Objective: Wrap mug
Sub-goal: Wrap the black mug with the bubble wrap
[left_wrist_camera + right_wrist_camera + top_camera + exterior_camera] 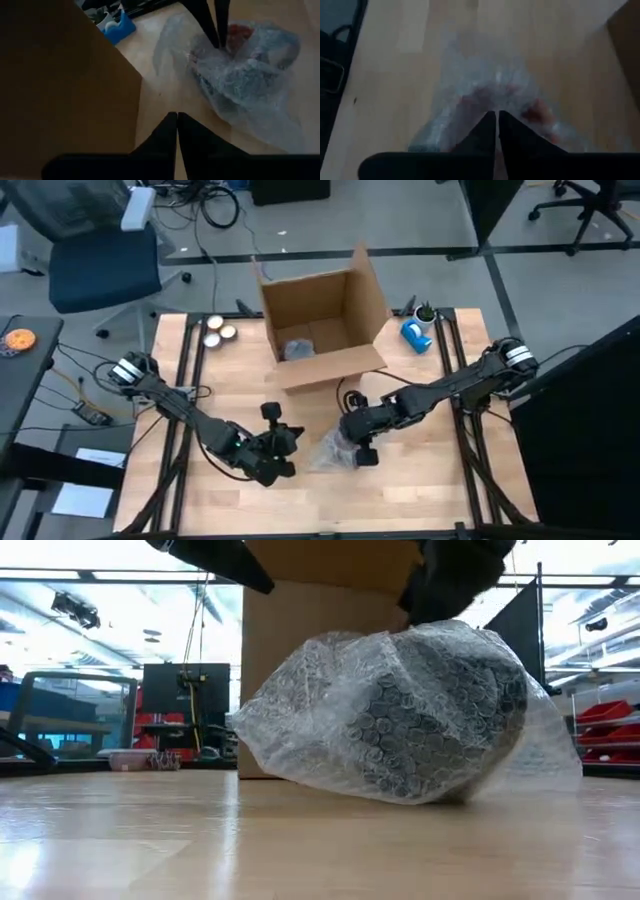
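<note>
Wooden counter. Open cardboard box at the back edge, middle. Bubble-wrapped mug lies near the counter's middle, in front of the box. Right gripper sits at the bundle's right side, jaws closed, touching wrap. Left gripper just left of the bundle, jaws closed on nothing. Blue tape dispenser near the back right corner.

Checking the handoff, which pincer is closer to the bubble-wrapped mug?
Right. The right pincer is on the bubble-wrapped mug; the left pincer sits beside it, apart.
</note>
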### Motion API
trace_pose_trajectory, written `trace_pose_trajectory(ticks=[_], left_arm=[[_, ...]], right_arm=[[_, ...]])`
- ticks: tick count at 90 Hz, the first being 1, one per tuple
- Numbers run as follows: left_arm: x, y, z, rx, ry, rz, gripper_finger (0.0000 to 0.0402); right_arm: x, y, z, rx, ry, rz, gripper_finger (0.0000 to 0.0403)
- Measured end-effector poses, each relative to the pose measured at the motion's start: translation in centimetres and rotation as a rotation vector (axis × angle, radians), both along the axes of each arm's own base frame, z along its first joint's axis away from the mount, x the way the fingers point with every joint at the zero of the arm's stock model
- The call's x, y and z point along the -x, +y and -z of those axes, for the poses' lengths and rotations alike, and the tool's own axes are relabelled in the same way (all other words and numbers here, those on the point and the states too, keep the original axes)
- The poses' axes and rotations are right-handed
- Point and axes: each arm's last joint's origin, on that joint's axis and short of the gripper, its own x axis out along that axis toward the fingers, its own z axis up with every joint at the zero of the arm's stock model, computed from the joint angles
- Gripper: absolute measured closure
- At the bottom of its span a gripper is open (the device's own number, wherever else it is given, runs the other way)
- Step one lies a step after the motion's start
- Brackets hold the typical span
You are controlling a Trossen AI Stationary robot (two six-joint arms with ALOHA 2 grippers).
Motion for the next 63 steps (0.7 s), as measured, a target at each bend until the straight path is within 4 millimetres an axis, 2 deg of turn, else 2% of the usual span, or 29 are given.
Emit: trace_pose_trajectory(ticks=[12, 44, 63], left_arm=[[-0.1, 0.2, 0.0, -0.002, 0.001, -0.007, 0.0402], [-0.1, 0.2, 0.0, -0.004, 0.009, 0.002, 0.0402], [-0.2, 0.2, 0.0, -0.001, 0.008, 0.005, 0.0402]], right_arm=[[-0.7, -0.1, 1.0, 0.024, 0.015, -0.014, 0.0403], [-2.3, -0.6, 7.1, 0.023, 0.275, -0.025, 0.0403], [-1.7, -0.7, 7.1, 0.009, 0.331, -0.034, 0.0403]])
